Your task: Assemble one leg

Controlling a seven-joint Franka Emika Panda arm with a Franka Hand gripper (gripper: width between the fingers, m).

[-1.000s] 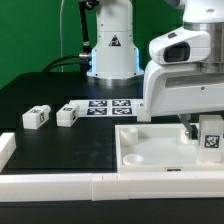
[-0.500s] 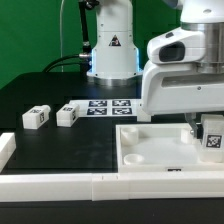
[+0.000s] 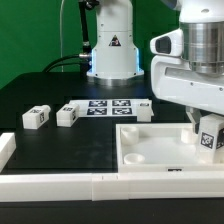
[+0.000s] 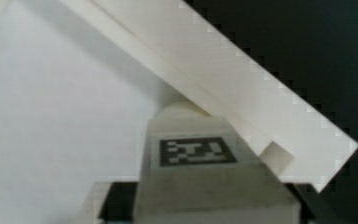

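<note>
My gripper is shut on a leg, a stubby white block with a black-and-white marker. It holds the leg over the near right corner of the large white tray. In the wrist view the leg fills the space between my dark fingers, with the tray's raised rim just beyond it. Two more legs lie on the black table at the exterior view's left. A further leg sits behind the tray.
The marker board lies at the back centre. Long white border bars run along the front edge, with a short one at the left. The arm's base stands behind.
The gripper has closed on the leg; the leg now looks a little tilted.
</note>
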